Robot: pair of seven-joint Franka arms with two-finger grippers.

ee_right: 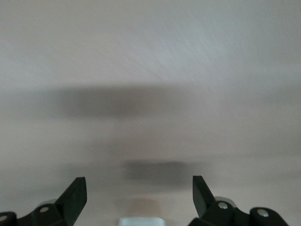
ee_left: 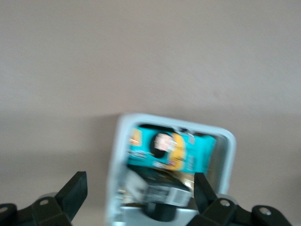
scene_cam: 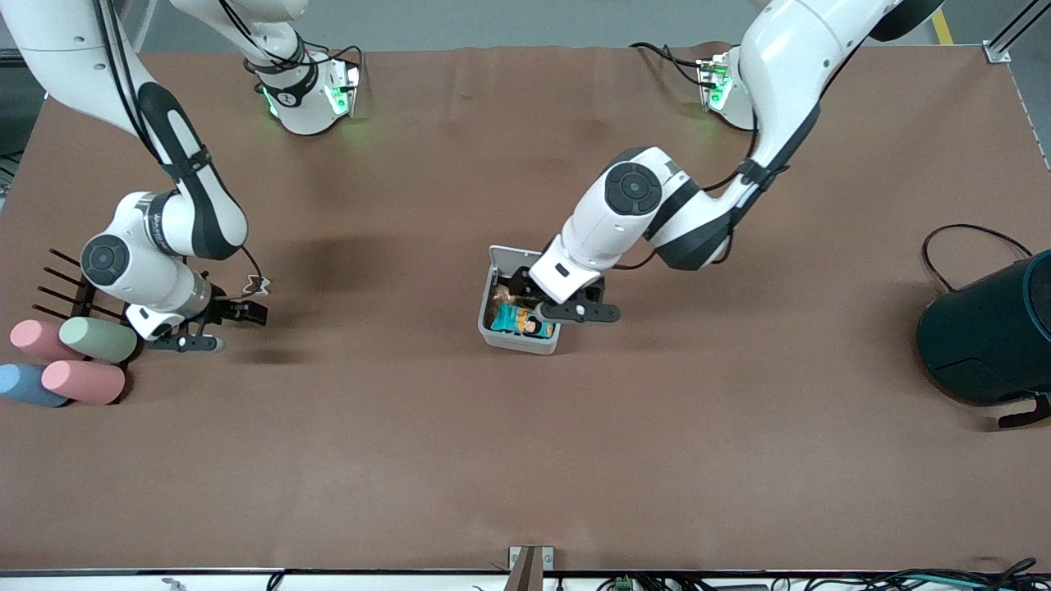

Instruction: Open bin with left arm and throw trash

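The small white-grey bin point(scene_cam: 495, 327) stands at the table's middle with its lid point(scene_cam: 509, 256) raised. A teal packet point(scene_cam: 519, 322) and darker scraps lie in it. My left gripper point(scene_cam: 577, 313) hangs open over the bin's edge toward the left arm's end. In the left wrist view its fingers point(ee_left: 203, 189) straddle the bin point(ee_left: 225, 141), with the teal packet point(ee_left: 171, 150) and a dark packet point(ee_left: 164, 188) inside. My right gripper point(scene_cam: 220, 327) is open, low over the table beside the pastel cylinders. A small white bow-shaped loop point(scene_cam: 257, 285) shows beside it.
Several pastel cylinders point(scene_cam: 82, 361) and a black rack point(scene_cam: 66, 287) lie at the right arm's end. The big dark teal round bin point(scene_cam: 989, 336) stands at the left arm's end, with a black cable point(scene_cam: 969, 238) beside it.
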